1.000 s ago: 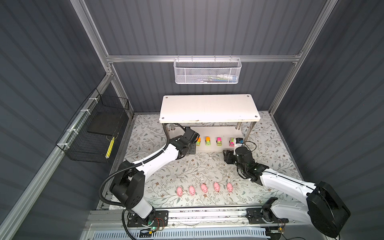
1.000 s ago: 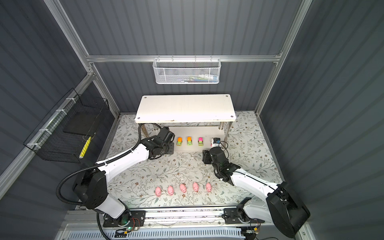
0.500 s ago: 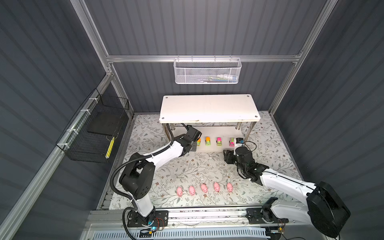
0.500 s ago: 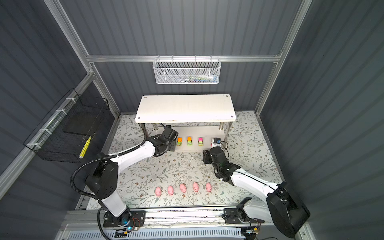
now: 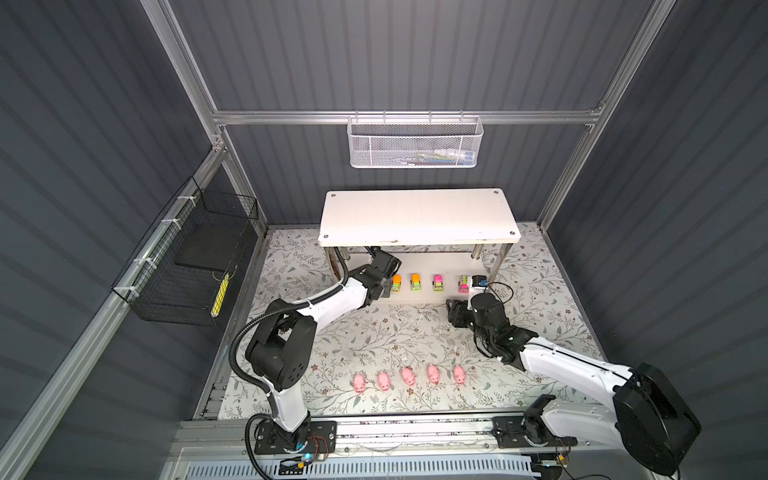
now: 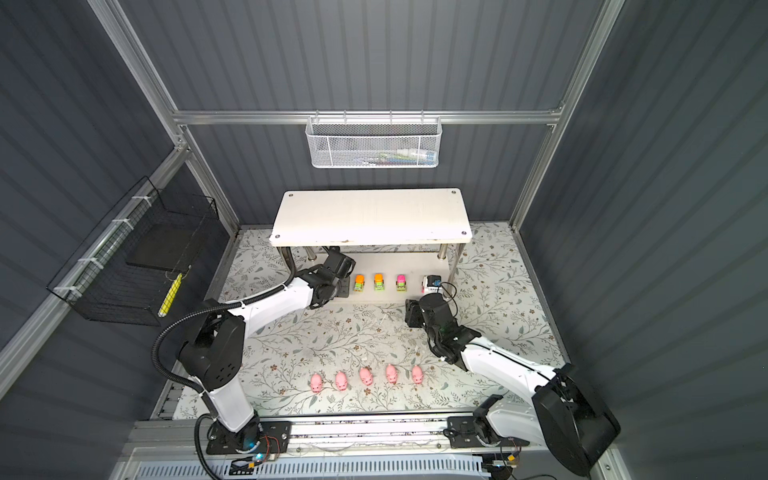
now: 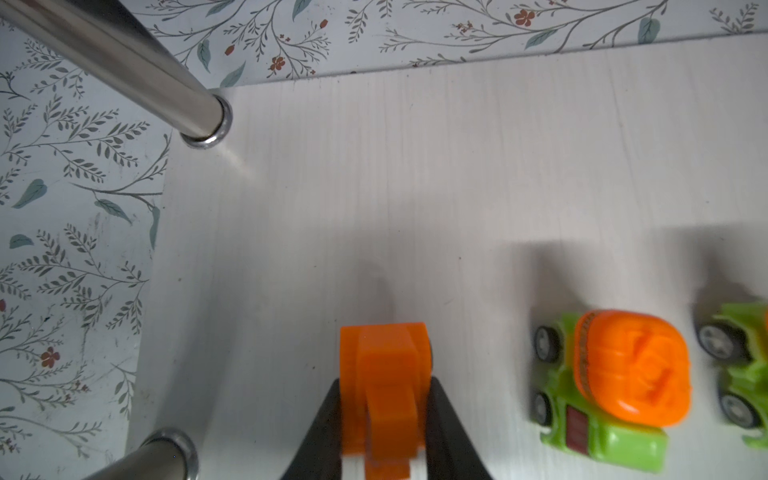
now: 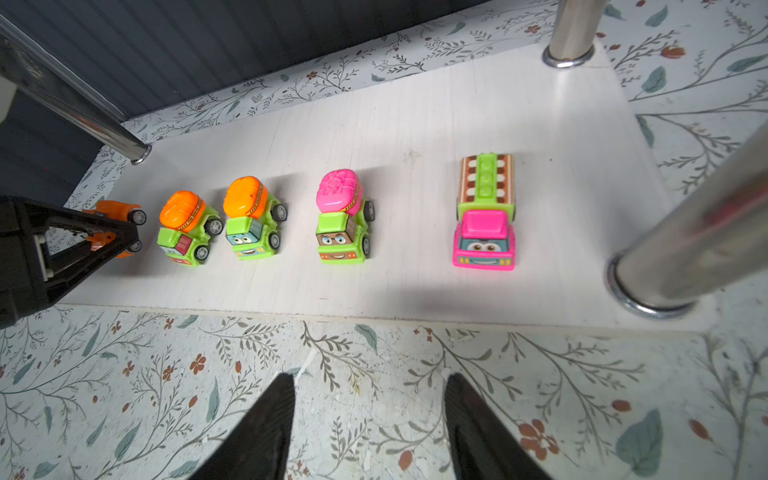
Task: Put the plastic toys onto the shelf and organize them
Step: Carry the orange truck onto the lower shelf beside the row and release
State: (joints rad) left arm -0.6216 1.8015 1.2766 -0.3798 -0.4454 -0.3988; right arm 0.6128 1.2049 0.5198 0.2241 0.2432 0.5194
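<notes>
Orange vehicle (image 7: 384, 349) sits clamped in the left tool (image 7: 385, 399) at the left end of the lower board (image 7: 415, 166) of the shelf (image 5: 415, 216), apparently to extend the row of four other vehicles (image 8: 340, 224) along its front edge; the right tool (image 8: 370, 378) hangs open and empty just before that board, while five pigs (image 5: 408, 376) line the front edge of the surface (image 5: 395, 332), not yet shelved

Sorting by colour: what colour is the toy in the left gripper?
Orange toy, best in the left wrist view.

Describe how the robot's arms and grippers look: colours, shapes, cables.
Both the left arm and right arm have white shells with bulky black joints. A black corrugated hose loops along the left one. The left gripper and right gripper have black tapering fingers.
</notes>
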